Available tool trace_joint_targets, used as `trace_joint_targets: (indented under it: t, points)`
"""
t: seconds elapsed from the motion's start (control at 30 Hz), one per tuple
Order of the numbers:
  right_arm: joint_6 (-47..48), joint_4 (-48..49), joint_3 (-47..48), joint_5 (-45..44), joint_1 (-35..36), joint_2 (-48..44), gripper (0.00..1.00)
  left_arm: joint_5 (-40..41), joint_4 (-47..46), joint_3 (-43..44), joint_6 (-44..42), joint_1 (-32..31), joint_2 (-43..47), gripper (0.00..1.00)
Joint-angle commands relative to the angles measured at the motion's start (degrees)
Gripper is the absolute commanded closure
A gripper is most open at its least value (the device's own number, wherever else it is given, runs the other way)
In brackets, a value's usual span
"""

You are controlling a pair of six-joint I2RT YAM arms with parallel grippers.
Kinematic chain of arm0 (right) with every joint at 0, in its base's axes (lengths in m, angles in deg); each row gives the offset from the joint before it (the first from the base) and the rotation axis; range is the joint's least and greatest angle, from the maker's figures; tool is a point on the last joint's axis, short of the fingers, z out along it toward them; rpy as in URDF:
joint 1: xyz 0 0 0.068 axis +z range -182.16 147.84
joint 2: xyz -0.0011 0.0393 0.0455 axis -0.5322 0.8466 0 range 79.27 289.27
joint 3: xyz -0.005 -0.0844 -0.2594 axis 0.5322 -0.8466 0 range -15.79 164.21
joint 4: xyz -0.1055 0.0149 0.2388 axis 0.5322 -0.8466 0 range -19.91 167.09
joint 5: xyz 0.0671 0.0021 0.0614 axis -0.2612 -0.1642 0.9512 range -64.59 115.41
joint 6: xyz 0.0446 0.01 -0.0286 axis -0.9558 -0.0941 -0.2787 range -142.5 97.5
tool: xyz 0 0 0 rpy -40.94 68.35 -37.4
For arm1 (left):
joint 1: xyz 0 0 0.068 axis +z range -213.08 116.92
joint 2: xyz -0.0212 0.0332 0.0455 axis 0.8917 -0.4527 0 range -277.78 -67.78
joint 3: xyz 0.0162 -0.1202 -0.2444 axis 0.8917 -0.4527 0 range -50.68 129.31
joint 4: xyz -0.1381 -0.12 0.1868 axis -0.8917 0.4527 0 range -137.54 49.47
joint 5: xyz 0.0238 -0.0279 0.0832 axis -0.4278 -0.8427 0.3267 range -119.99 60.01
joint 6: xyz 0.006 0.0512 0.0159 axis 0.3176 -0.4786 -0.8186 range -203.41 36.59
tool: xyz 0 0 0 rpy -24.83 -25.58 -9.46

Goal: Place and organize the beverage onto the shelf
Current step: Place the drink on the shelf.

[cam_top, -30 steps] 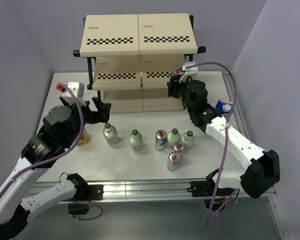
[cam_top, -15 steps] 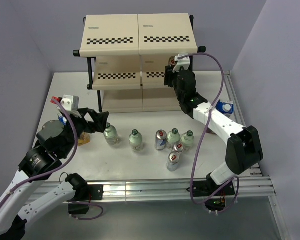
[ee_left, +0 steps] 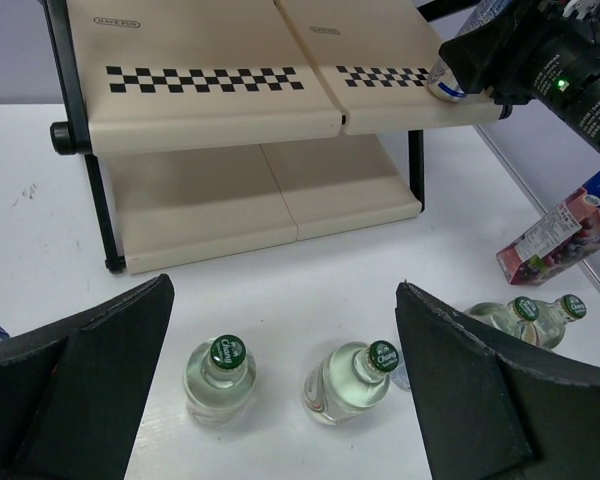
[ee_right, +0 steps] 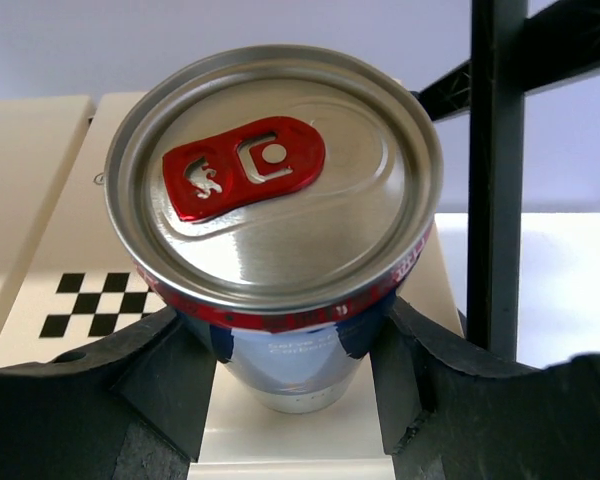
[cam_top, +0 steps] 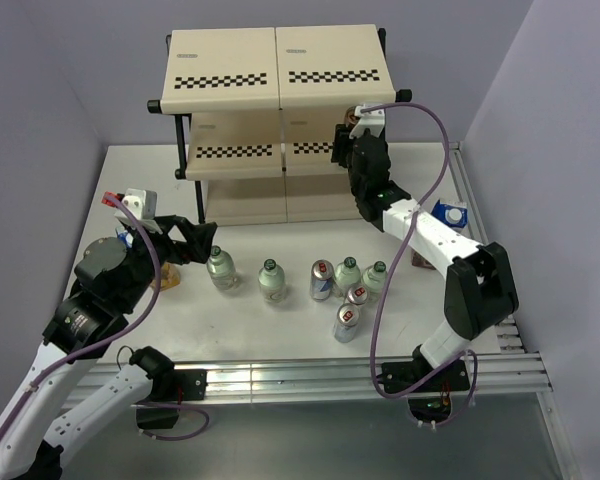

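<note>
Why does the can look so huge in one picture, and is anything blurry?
Right wrist view: the can sits close to the lens, so it fills the frame, soft sheen on top; left wrist view: bottles sharp, faint shadows; top view: evenly lit, nothing blurred.

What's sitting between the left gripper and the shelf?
In the left wrist view, two green-capped bottles stand framed by the open left gripper; past them, only bare table runs up to the shelf.
</note>
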Motion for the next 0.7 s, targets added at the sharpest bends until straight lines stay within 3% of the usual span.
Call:
trace_joint_targets:
  t: [0.0, 0.13, 0.2, 0.3, 0.37, 0.43, 0.67]
  points:
    - [-2.5, 2.9, 2.0, -4.4, -0.7, 0.4, 1.0, -2.2, -2.6, 0.2, -0.5, 0.5, 0.1, 0.0]
    - [-3.4, 7.1, -1.0, -6.3, -0.6, 0.4, 0.98, -2.6, -2.7, 0.1, -0.4, 1.1, 0.0, 0.0]
    - [-4.0, 4.8, 0.7, -6.9, -0.7, 1.8, 0.97, -2.7, -3.0, -0.2, -0.5, 1.2, 0.2, 0.01]
    - [-5.8, -0.1, 3.1, -9.0, -0.6, 2.6, 0.83, -2.3, -2.7, -0.1, -0.6, 1.2, 0.1, 0.01]
    - [-6.2, -2.0, 3.6, -8.4, -0.7, 2.8, 0.65, -2.5, -2.6, 0.1, -0.6, 1.3, -0.2, 0.01]
    - [-6.9, -3.3, 4.7, -8.5, -0.6, 3.3, 0.58, -2.6, -2.6, 0.1, -0.6, 1.4, -0.3, 0.01]
    - [-6.5, -7.2, 7.9, -7.7, -0.6, 5.5, 0.53, -3.2, -2.5, -0.6, -0.5, 1.7, 0.0, 0.0]
